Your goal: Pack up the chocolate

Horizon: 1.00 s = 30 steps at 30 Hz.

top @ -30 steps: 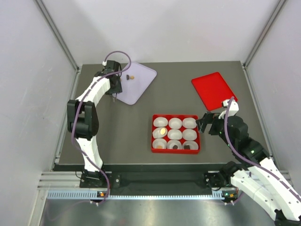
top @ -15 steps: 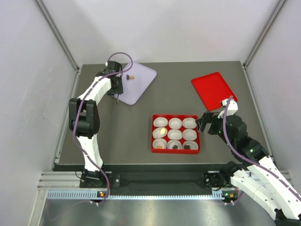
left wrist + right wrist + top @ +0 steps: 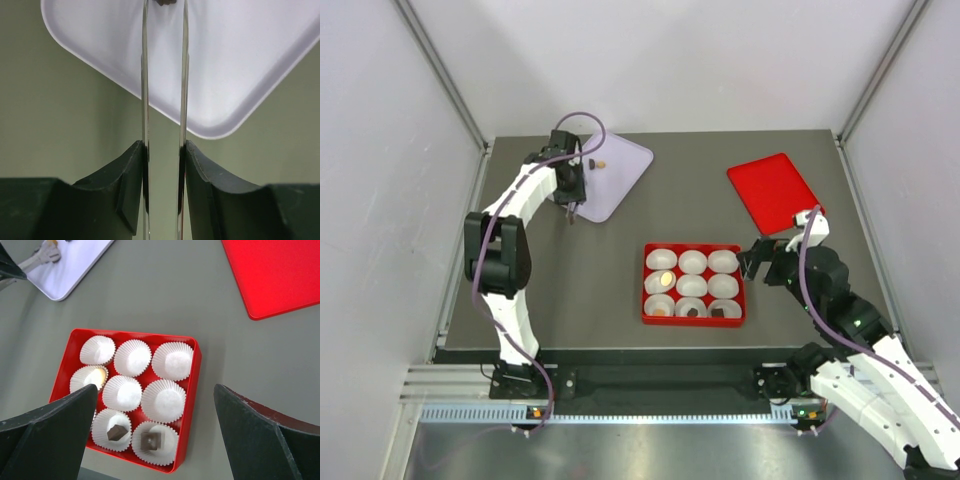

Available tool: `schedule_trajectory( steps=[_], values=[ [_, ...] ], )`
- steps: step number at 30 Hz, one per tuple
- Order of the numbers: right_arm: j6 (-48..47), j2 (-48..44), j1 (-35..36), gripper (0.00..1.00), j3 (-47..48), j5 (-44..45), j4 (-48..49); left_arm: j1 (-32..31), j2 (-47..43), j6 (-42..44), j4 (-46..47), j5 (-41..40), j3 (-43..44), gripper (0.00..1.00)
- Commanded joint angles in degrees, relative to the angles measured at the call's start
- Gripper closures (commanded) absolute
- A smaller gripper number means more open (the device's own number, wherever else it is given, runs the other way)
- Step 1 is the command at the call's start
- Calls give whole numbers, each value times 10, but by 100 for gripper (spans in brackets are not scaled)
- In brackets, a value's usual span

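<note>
Two pieces of chocolate, a dark one (image 3: pixel 590 162) and a tan one (image 3: pixel 603 163), lie on the lilac tray (image 3: pixel 620 170). My left gripper (image 3: pixel 570 192) is at the tray's left edge, shut on thin metal tongs (image 3: pixel 145 90). Between the tong tips, at the top of the left wrist view, sits the dark chocolate (image 3: pixel 165 2). The red box (image 3: pixel 646 285) holds nine white cups. Some have chocolate in them: a tan piece (image 3: pixel 95 375) and dark pieces (image 3: pixel 116 432) (image 3: pixel 151 440). My right gripper (image 3: pixel 156 390) hovers open above the box's right side.
The box's flat red lid (image 3: pixel 775 192) lies at the back right of the dark table. Metal frame posts and grey walls close in the table on three sides.
My left gripper has shifted a little to the right, further over the tray's edge, with the tongs in it. The right arm has stayed still.
</note>
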Motion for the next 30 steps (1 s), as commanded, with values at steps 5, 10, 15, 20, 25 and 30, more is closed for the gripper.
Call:
schedule_trajectory(
  steps=[5,10,15,20,25,30],
  values=[
    [5,-20,-6,0,4,10,7,-36,-94,10,-31,23,-26,60],
    [4,-5,-5,0,19,6,9,-47,-119,3,-31,28,-49,61],
    [7,-15,-5,0,19,6,10,-51,-133,-1,-43,37,-47,61],
    [5,-16,-5,0,21,6,1,-57,-156,7,-46,92,-47,61],
    [-3,-28,-5,0,32,22,-13,-101,-183,37,-76,151,-51,62],
    [-3,-32,-5,0,37,25,-23,-193,-219,53,-125,153,-53,64]
  ],
)
